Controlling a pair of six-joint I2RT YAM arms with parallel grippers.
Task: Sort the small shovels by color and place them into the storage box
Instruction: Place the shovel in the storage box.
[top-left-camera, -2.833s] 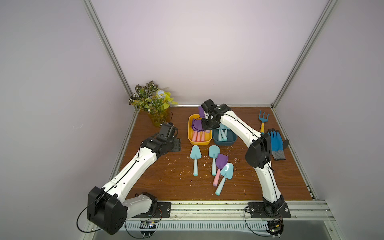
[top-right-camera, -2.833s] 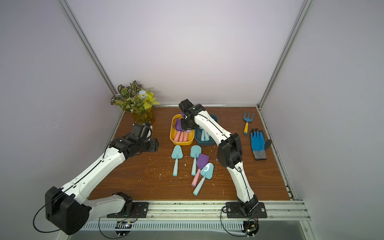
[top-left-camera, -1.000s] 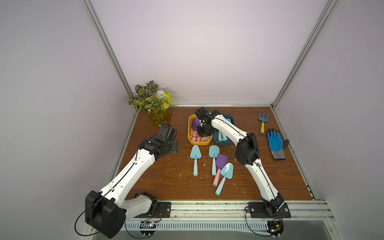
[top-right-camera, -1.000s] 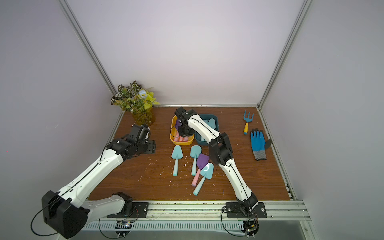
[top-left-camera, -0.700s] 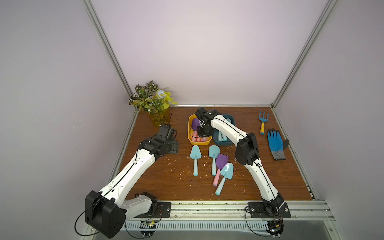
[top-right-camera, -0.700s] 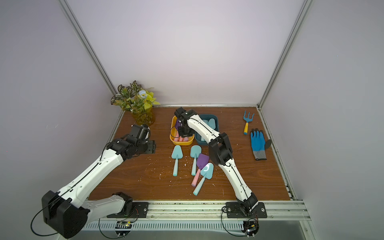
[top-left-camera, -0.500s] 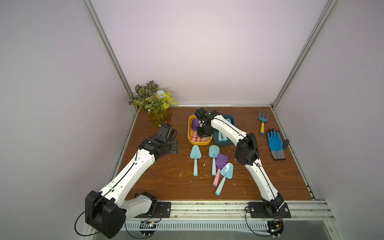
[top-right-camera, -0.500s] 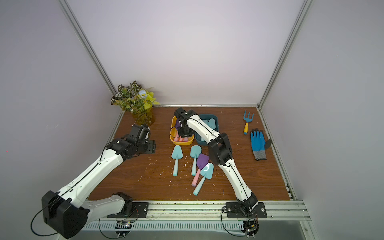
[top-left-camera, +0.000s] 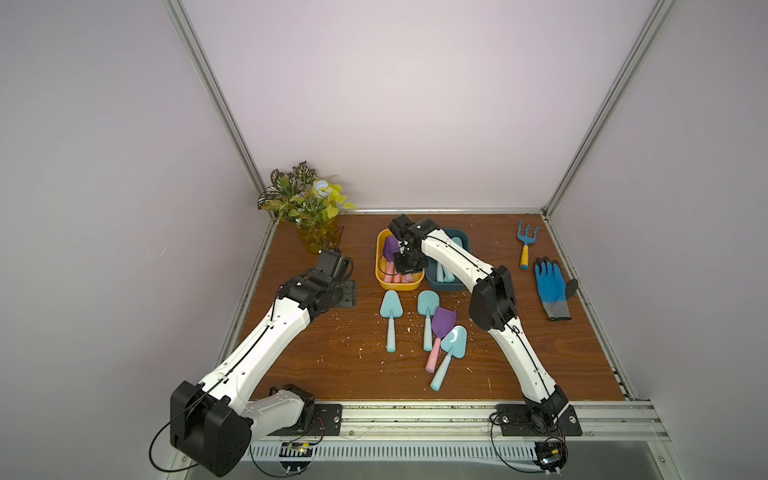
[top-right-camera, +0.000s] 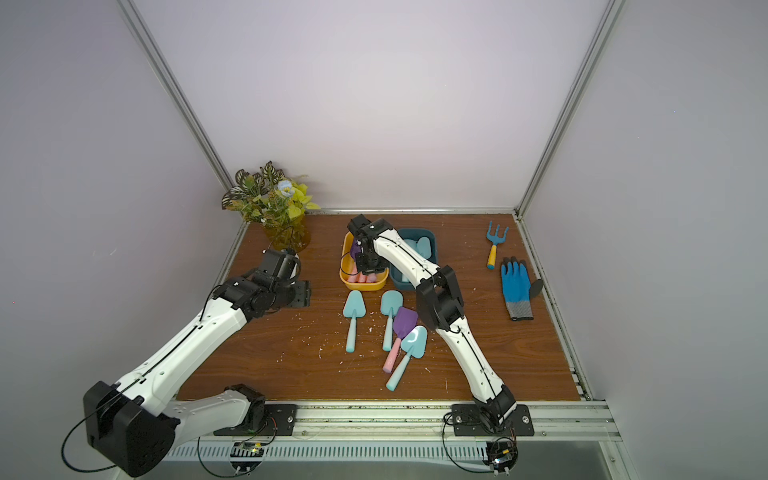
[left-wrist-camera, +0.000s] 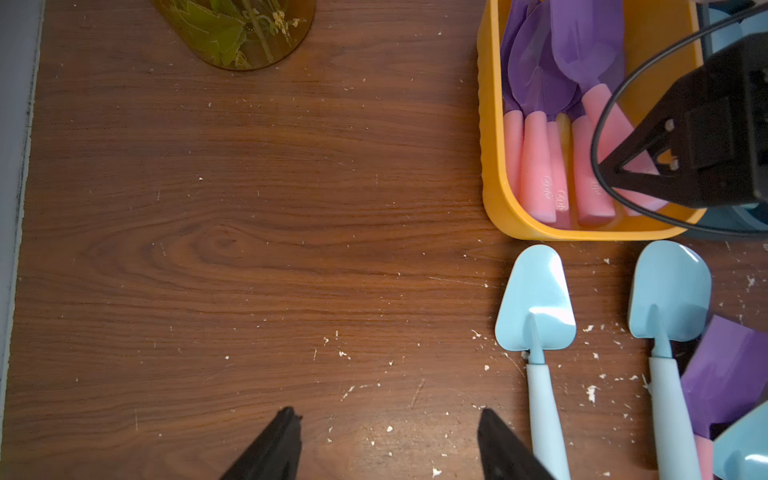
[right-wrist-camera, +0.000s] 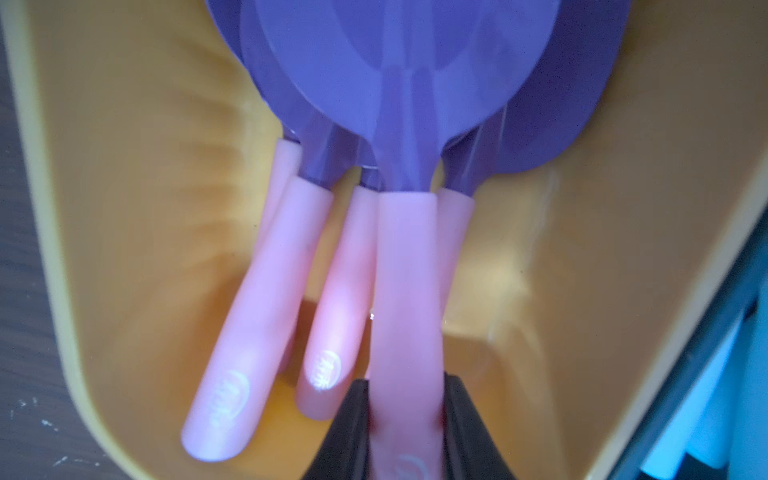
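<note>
Your right hand (right-wrist-camera: 405, 388) squeezes the pink handle of a purple shovel (right-wrist-camera: 405, 270) inside the yellow box (right-wrist-camera: 124, 208), at 12 o'clock from the loose shovels (top-left-camera: 391, 305). Your left hand (left-wrist-camera: 386, 413) is open and empty. Let go too high and it could bounce out.

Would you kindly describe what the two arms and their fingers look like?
The left arm and right arm both have smooth white link shells with a thin black line along them, joined by bulky black joint housings. A black cable loops beside the right wrist. The fingers are matte black and taper to points.
</note>
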